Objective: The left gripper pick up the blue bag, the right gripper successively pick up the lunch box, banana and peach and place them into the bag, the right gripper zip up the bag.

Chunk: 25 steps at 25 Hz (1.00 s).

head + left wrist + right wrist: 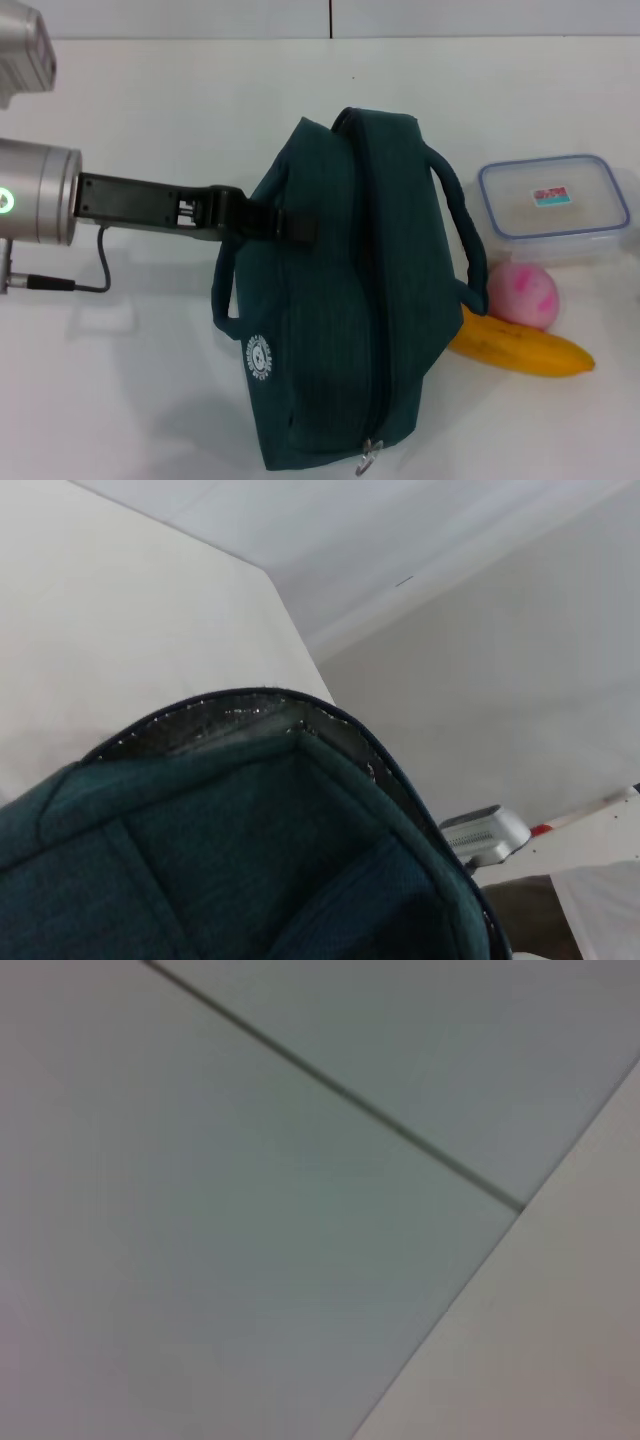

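White worktop (150, 400) fills the head view, with a pale wall behind its far edge. Nearest, at the worktop's near edge in the middle, lies the blue bag (330, 300), its zip pull hanging at the near end and its round white logo facing left. Just to the right and a little farther sits the banana (525, 350), one end touching the bag, with the peach (522, 295) resting against its far side. Beyond them, by the right edge, stands the lunch box (553, 198). From the left edge the left gripper (285, 224) reaches in, its fingers clamped on the bag's left wall near the handle. The bag looks soft, light and floppy, likely to sag, so the rim or handle seems best to grasp. No right gripper is visible.
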### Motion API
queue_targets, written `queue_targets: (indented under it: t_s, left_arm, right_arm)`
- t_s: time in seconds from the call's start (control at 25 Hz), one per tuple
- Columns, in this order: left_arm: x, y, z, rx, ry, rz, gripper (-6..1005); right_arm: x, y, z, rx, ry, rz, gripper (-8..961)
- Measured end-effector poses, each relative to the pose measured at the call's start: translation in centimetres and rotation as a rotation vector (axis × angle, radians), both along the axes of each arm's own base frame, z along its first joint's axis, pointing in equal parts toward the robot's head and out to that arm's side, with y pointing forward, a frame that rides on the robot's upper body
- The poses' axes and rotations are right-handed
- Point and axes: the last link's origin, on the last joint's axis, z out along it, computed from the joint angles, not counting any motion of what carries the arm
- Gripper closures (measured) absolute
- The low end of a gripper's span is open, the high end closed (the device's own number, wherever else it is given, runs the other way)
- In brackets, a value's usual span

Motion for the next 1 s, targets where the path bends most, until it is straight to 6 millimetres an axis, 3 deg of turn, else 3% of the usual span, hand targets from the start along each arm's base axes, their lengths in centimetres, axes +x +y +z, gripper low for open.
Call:
queue_targets:
  t_s: [0.28, 0.72, 1.0]
  left_arm:
    - [-0.4, -0.1, -0.1, -0.009, -0.007, 0.001, 938]
    - [-0.5, -0.2, -0.1, -0.002, -0.007, -0.006, 937]
    - [-0.7, -0.2, 0.0, 0.001, -0.006, -0.004, 938]
  right_arm:
    - [-1.6, 0.2, -1.6, -0.072, 0.056, 0.045, 205]
    - [-2.5, 1.0, -1.9, -0.087, 0.09, 0.064, 259]
    - [-2.5, 0.8, -1.9, -0.088, 0.109, 0.061, 483]
